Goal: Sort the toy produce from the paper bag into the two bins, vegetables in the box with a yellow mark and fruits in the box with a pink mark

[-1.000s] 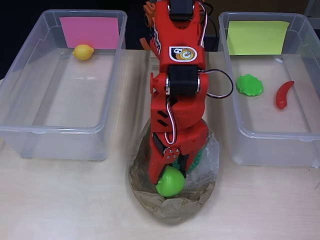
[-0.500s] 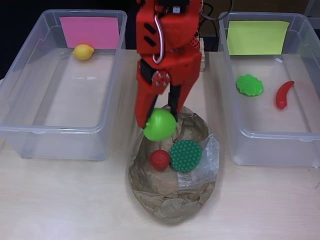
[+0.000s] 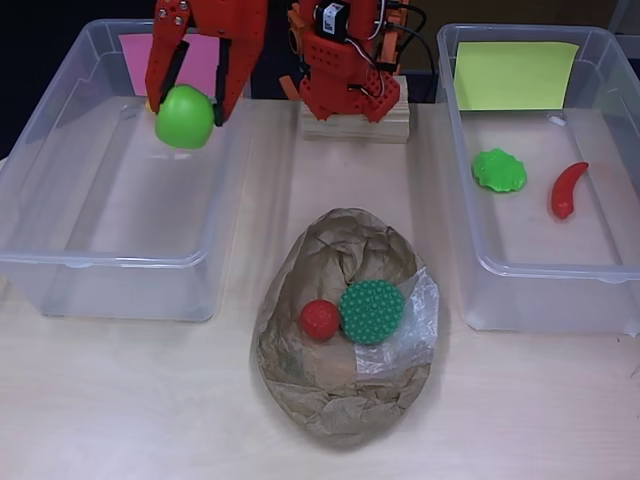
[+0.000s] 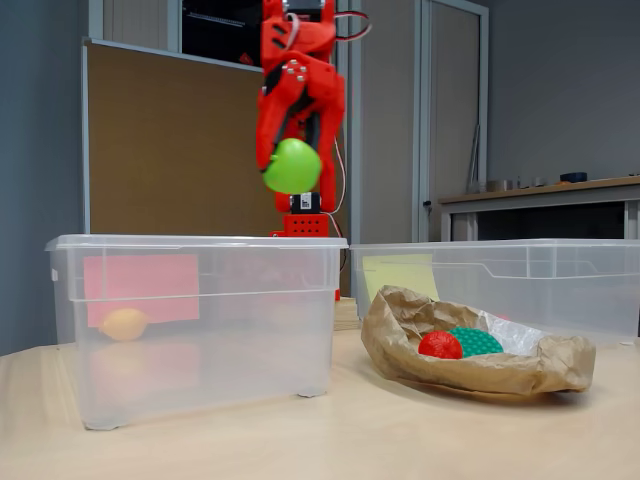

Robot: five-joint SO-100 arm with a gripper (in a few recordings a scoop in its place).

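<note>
Item in hand: green ball fruit (image 3: 185, 116), clamped in my gripper (image 3: 190, 100), high over the pink-marked bin (image 3: 60, 262) near its far edge (lemon (image 4: 124, 323) already inside). Step: delivery. Next, by my reckoning: lower, let go. Paper bag (image 3: 340, 415) keeps two pieces.

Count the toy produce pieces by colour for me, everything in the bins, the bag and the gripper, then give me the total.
Green: 3, the green ball in the gripper, the leafy piece in the yellow-marked bin, and the bumpy dark green piece in the paper bag
Red: 2, the chili and the small red ball
Yellow: 1, the lemon
Total: 6
</note>
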